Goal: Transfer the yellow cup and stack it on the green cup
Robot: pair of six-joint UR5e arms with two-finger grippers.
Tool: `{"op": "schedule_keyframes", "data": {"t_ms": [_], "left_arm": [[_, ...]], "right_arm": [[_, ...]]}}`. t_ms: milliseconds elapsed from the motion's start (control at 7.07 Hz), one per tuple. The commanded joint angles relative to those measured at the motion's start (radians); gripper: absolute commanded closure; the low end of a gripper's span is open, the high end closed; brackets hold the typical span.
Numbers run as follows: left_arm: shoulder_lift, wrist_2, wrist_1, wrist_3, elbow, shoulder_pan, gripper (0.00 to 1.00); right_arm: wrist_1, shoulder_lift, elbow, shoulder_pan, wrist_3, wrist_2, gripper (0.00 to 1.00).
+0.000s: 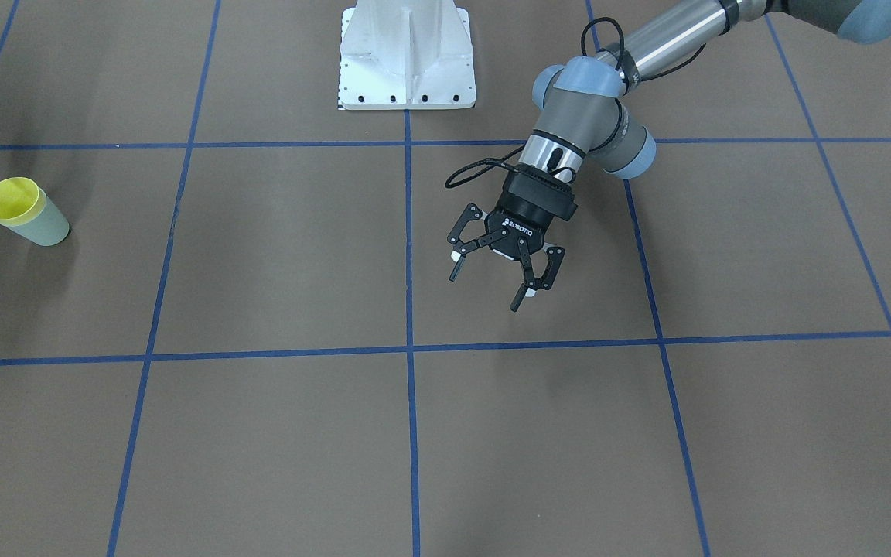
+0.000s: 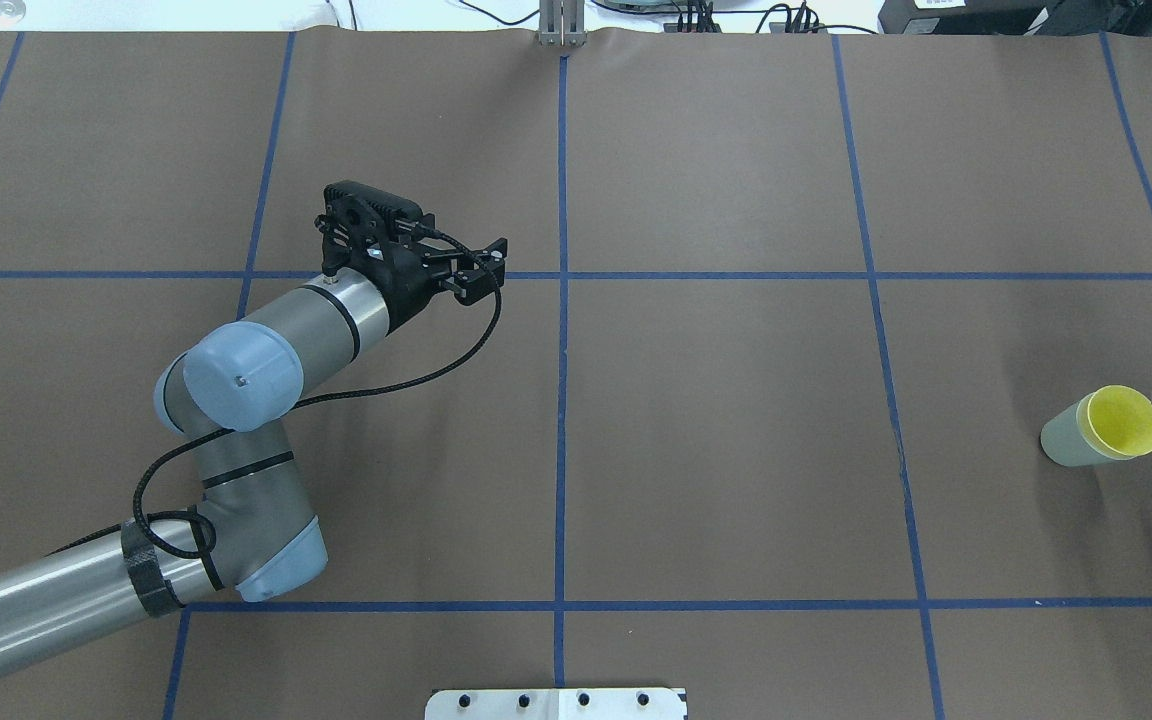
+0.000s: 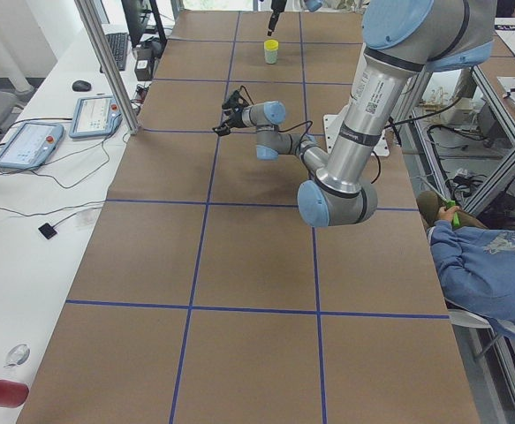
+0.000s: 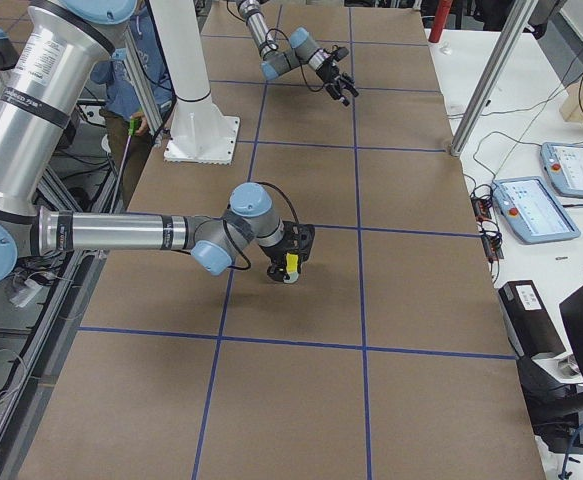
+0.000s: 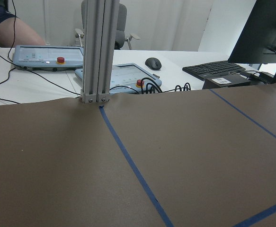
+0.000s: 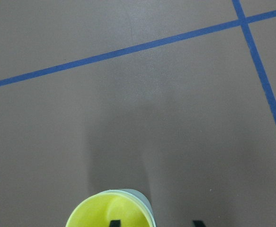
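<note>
**Desk:** Where are the cups pictured?

**Caption:** The yellow cup (image 1: 12, 199) is seen nested inside the green cup (image 1: 49, 229). The pair stands upright on the brown, blue-taped worktop (image 1: 298, 255) at the far left edge of the front-facing frame, just below the upper tape line. In the overhead frame the same stack is found at the far right, a little below mid-height.

**Desk:** How is the right pincer shown?

**Caption:** The right pincer (image 6: 155, 222) is caught at the edges of the front-facing and overhead frames. Its fingers are held apart. In its own wrist view two black fingertips (image 6: 114, 222) are seen at the bottom edge, one over the yellow cup's mouth and the other over bare worktop to the right of the rim. Whether either tip touches the cup cannot be told.

**Desk:** And the left pincer?

**Caption:** The left pincer (image 1: 484, 292) is pictured right of centre in the upper half of the front-facing frame. It is pointed slantwise across the worktop with its fingers spread wide and only bare paper between them. It is well apart from the cups, on the other side of the central tape line. The white base plate (image 1: 407, 54) is seen at top centre
</note>
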Motion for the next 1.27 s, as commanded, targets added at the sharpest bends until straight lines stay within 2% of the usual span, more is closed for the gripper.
{"op": "schedule_keyframes", "data": {"t_ms": [0, 283, 424, 566, 848, 990, 1131], "left_arm": [[0.051, -0.193, 0.074, -0.032, 0.02, -0.143, 0.01], [0.105, -0.477, 0.292, 0.026, 0.028, -0.366, 0.01], [0.105, -0.553, 0.528, 0.178, 0.038, -0.435, 0.01], [0.114, -0.591, 0.648, 0.365, 0.034, -0.527, 0.01], [0.215, -0.914, 0.721, 0.607, 0.063, -0.771, 0.01], [0.299, -1.084, 0.721, 0.662, 0.063, -0.883, 0.01], [0.374, -1.206, 0.715, 0.664, 0.036, -0.966, 0.01]], "right_arm": [[-0.003, 0.032, -0.013, 0.019, -0.005, -0.002, 0.0], [-0.015, 0.099, -0.085, 0.096, -0.136, 0.013, 0.0], [-0.053, 0.141, -0.122, 0.143, -0.207, 0.032, 0.0], [-0.145, 0.17, -0.128, 0.191, -0.315, 0.049, 0.0], [-0.458, 0.306, -0.136, 0.33, -0.567, 0.166, 0.0], [-0.645, 0.381, -0.137, 0.386, -0.694, 0.231, 0.0], [-0.781, 0.424, -0.137, 0.436, -0.812, 0.234, 0.0]]}}
